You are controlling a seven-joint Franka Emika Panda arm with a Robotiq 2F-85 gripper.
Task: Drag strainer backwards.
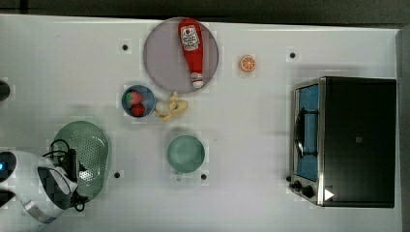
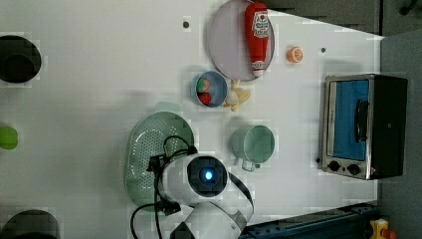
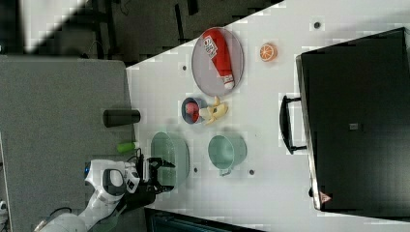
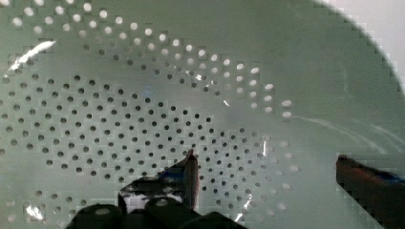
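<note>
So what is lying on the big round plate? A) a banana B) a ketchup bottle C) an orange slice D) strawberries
B: the red ketchup bottle lies across the round plate. The banana and the orange slice sit on the table, and the strawberries are in a small blue bowl.

Pale mint-green strainer [image 1: 94, 145] dotted with small holes; solid teal bowl [image 1: 185, 153]; red ketchup bottle [image 1: 191, 46].

Mock kitchen on a lab bench: white bolt-holed table [image 1: 72, 58], toaster oven [image 1: 345, 140], toy ketchup bottle [image 1: 191, 48].
</note>
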